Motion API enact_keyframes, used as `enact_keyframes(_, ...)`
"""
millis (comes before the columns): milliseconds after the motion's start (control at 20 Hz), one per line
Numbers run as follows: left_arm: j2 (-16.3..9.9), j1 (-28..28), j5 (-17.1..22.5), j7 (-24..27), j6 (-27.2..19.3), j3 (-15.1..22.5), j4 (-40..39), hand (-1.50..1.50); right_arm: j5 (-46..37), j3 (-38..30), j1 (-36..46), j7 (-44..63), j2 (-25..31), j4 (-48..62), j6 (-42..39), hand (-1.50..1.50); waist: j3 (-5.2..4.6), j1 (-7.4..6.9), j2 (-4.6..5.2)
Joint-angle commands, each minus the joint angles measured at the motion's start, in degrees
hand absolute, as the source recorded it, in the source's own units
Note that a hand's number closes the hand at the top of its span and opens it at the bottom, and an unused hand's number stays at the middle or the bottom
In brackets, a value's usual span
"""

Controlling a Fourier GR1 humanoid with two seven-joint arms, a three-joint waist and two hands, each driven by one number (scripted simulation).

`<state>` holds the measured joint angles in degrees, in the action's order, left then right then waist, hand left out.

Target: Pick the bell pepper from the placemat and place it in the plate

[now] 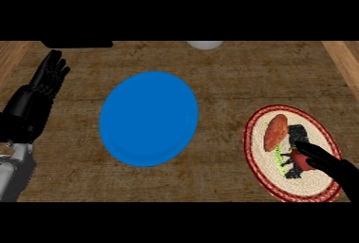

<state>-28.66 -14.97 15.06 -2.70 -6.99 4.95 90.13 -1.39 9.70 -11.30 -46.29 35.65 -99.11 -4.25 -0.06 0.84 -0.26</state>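
Wood-grained tabletop (pixel 231 66) fills the view, with a blue plate (pixel 148 118) near its middle, nothing lying in it. To the right sits an oval woven placemat (pixel 261 168) with a red rim, carrying a reddish-brown oblong item (pixel 276 131), long axis roughly upright and slightly tilted. The red bell pepper (pixel 302 160) lies lower on the placemat, green stem side toward the left; its long axis cannot be told. The right robot hand (pixel 324 161) has fingers stretched out over the pepper from the right. The left robot hand (pixel 48 76) rests open at the left edge, fingers up.
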Motion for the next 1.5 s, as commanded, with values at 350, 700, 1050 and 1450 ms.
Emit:
enact_keyframes(350, 0.32, -0.43, -1.22, -0.65, 0.50, 0.30, 0.51, 0.00, -14.44, -8.79, -2.98, 25.47, 21.67, -8.71, -3.39, -1.50, -0.15, 0.03, 0.10)
enact_keyframes(700, 1.19, 0.14, -0.74, -0.19, 1.97, -1.08, 0.38, 0.00, -21.77, -2.64, -3.66, 41.84, 23.21, -17.77, -11.57, -1.50, -0.02, -0.79, 0.23)
enact_keyframes(1050, 5.69, 0.50, -4.91, -2.61, 0.19, 0.22, 2.57, 0.00, -33.24, 2.36, 3.06, 44.14, 12.13, -9.36, -10.38, -1.50, 0.07, -1.05, 0.27)
enact_keyframes(1450, 6.59, -2.90, -6.10, -4.81, 1.92, -1.57, 1.86, 0.00, -42.68, 4.41, 9.47, 46.40, 6.63, 1.69, -11.78, -1.50, 0.09, -1.03, 0.34)
